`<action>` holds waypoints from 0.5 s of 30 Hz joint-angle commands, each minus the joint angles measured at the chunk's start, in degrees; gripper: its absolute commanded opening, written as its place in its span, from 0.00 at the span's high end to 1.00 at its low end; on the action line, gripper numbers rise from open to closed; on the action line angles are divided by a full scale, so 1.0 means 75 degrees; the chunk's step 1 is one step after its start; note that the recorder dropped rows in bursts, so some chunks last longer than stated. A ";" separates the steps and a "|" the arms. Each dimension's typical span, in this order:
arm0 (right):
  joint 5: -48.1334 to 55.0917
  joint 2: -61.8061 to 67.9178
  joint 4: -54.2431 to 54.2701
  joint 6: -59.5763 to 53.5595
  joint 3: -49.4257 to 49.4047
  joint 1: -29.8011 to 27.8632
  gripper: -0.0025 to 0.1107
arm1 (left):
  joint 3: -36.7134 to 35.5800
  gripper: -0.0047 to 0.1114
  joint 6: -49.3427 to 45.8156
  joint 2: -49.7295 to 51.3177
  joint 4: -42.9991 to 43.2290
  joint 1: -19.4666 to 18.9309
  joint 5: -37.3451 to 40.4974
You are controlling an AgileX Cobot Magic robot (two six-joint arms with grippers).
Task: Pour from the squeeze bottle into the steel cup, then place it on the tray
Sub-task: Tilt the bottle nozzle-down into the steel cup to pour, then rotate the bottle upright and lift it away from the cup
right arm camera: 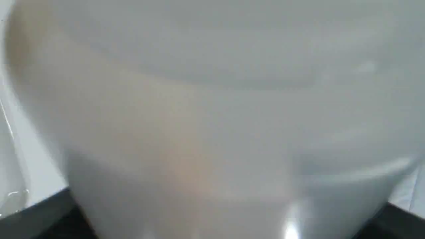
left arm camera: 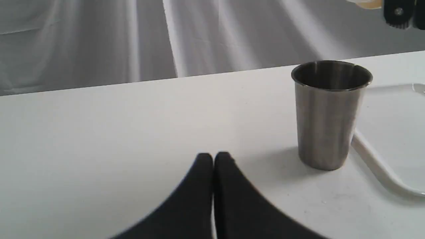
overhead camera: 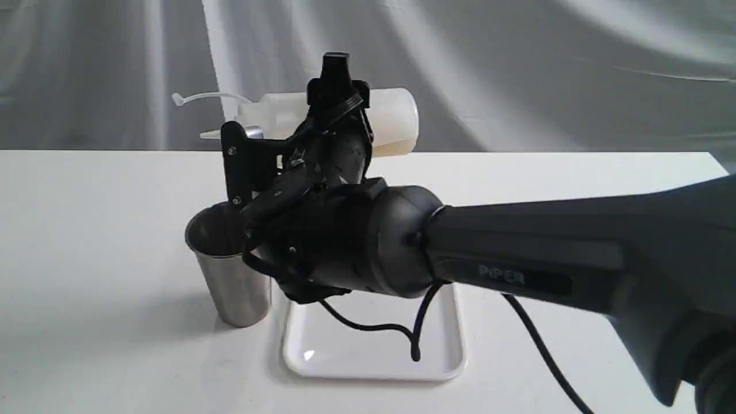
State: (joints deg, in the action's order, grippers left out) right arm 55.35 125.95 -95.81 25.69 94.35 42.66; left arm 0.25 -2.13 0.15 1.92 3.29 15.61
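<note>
My right gripper [overhead camera: 336, 115] is shut on the squeeze bottle [overhead camera: 391, 123], holding it on its side in the air. The cone nozzle [overhead camera: 211, 134] points left, over the steel cup [overhead camera: 233, 276], with the cap strap [overhead camera: 201, 98] sticking out above it. Some amber liquid lies in the bottle's lower side. The cup stands upright on the table beside the left edge of the white tray [overhead camera: 374, 351]. The bottle [right arm camera: 212, 99] fills the right wrist view as a blur. My left gripper [left arm camera: 213, 159] rests shut and empty, short of the cup [left arm camera: 327, 116] and tray [left arm camera: 391, 132].
The right arm [overhead camera: 546, 259] reaches in from the right over the tray, its black cable [overhead camera: 402, 330] hanging down onto it. A grey cloth backdrop [overhead camera: 546, 75] stands behind the white table [overhead camera: 86, 259].
</note>
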 commanded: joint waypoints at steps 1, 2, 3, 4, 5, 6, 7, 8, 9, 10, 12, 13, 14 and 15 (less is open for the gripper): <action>-0.0119 -0.0098 -0.0130 0.0091 0.0048 0.0031 0.92 | -0.0034 0.96 0.0037 -0.0020 -0.0005 0.0044 -0.0053; -0.0122 -0.0098 -0.0110 0.0243 0.0048 0.0031 0.92 | -0.0034 0.96 0.0037 -0.0020 -0.0005 0.0044 -0.0053; -0.0122 -0.0117 0.0009 0.0480 0.0048 0.0031 0.92 | -0.0034 0.96 0.0037 -0.0020 -0.0005 0.0044 -0.0053; -0.0122 -0.0117 0.0157 0.0637 0.0048 0.0031 0.92 | -0.0034 0.96 0.0037 -0.0020 -0.0005 0.0044 -0.0053; -0.0135 -0.0154 0.0330 0.0951 0.0048 0.0031 0.92 | -0.0034 0.96 0.0013 -0.0020 -0.0005 0.0044 -0.0053; -0.0174 -0.0171 0.0479 0.1119 0.0048 0.0031 0.92 | -0.0034 0.96 0.0013 -0.0020 -0.0005 0.0044 -0.0053; -0.0257 -0.0220 0.0639 0.1450 0.0048 0.0017 0.92 | -0.0034 0.96 0.0013 -0.0020 -0.0005 0.0044 -0.0053; -0.0338 -0.0234 0.0773 0.1673 0.0048 0.0017 0.92 | -0.0034 0.96 0.0013 -0.0020 -0.0005 0.0044 -0.0053; -0.0357 -0.0293 0.0850 0.1814 0.0048 0.0017 0.92 | -0.0034 0.96 0.0013 -0.0020 -0.0005 0.0044 -0.0053; -0.0357 -0.0324 0.0960 0.1846 0.0048 0.0017 0.92 | -0.0034 0.96 0.0013 -0.0020 -0.0005 0.0044 -0.0053; -0.0357 -0.0435 0.1114 0.1862 0.0048 0.0017 0.92 | -0.0034 0.96 0.0013 -0.0020 -0.0005 0.0044 -0.0053; -0.0357 -0.0489 0.1130 0.1862 0.0048 0.0017 0.92 | -0.0034 0.96 0.0013 -0.0020 -0.0005 0.0044 -0.0053; -0.0357 -0.0524 0.1147 0.1862 0.0048 0.0017 0.92 | -0.0034 0.96 0.0013 -0.0020 -0.0005 0.0044 -0.0053; -0.0377 -0.0612 0.1147 0.1862 0.0048 0.0017 0.92 | -0.0034 0.96 0.0013 -0.0020 -0.0005 0.0044 -0.0053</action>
State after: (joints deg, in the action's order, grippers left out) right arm 52.18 123.25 -86.40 39.10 94.35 42.66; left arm 0.25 -2.13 0.15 1.92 3.29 15.61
